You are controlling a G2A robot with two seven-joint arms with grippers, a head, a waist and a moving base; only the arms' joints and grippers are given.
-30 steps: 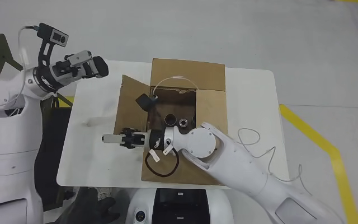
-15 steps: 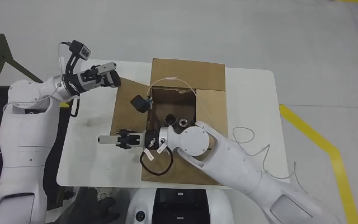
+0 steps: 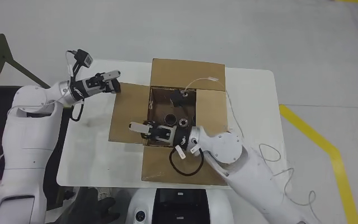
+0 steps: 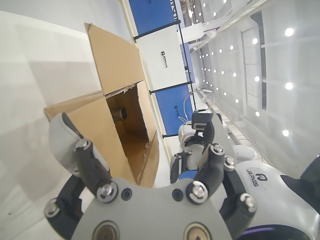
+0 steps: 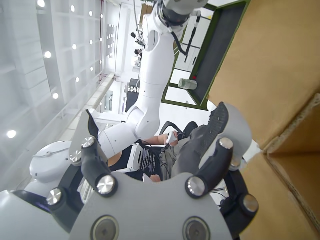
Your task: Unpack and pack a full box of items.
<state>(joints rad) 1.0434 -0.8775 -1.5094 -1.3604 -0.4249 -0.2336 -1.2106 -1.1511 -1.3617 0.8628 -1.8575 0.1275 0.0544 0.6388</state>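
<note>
**Box open, both grippers empty beside its left flap**

The brown cardboard box (image 3: 187,70) stands mid-table on the white table (image 3: 251,101). Its flaps are folded outward, probably to leave the opening free for reaching in. Inside lies a short dark cylinder (image 3: 169,119).

The right gripper (image 3: 137,129) hangs at the box's left wall, above the left flap (image 3: 126,109). Its fingers are spread and hold nothing, and I judge it is placed to dip in for an item. The left gripper (image 3: 116,82) sits at that flap's far corner, toward the table's far left corner. Its fingers are likewise apart and empty, perhaps to steady the flap.

No label shows on the box.
</note>
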